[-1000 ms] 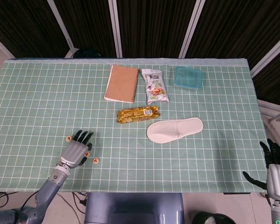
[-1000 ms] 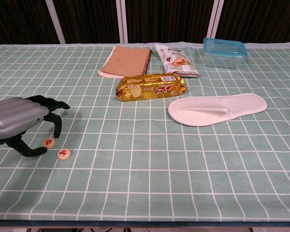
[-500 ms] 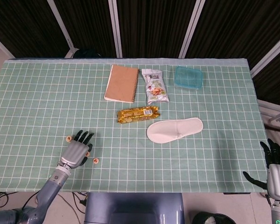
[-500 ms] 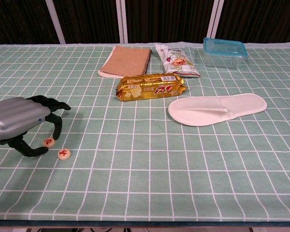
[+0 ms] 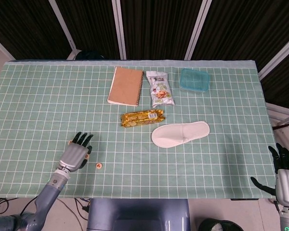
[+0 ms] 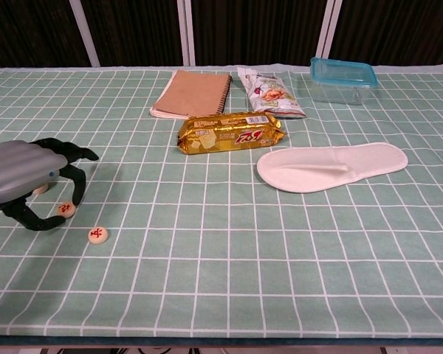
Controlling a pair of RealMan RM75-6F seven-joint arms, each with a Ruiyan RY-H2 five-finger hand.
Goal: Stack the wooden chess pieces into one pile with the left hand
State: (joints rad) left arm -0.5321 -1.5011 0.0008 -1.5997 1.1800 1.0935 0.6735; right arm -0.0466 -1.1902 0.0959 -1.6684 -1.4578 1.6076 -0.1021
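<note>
My left hand (image 6: pixel 18 179) hovers low over the table's near left part, and its thumb and a finger pinch a round wooden chess piece (image 6: pixel 66 209) with a red mark. A second piece (image 6: pixel 97 235) lies flat on the cloth just right of the hand; the head view shows this second piece (image 5: pixel 99 166) too. A third piece (image 6: pixel 39 190) peeks out behind the hand, and it sits by the fingertips as the third piece (image 5: pixel 71 142) in the head view. My right hand (image 5: pixel 282 166) hangs off the table's right edge, fingers spread, holding nothing.
A gold snack bar (image 6: pixel 230 131), a white slipper (image 6: pixel 331 166), a brown notebook (image 6: pixel 192 94), a snack bag (image 6: pixel 271 92) and a teal lidded box (image 6: pixel 342 78) lie across the middle and far side of the green checked tablecloth (image 6: pixel 229 258).
My left hand has shifted left and slightly away from me, carrying the pinched piece with it toward the third piece. The piece on the cloth and the right hand have stayed put.
</note>
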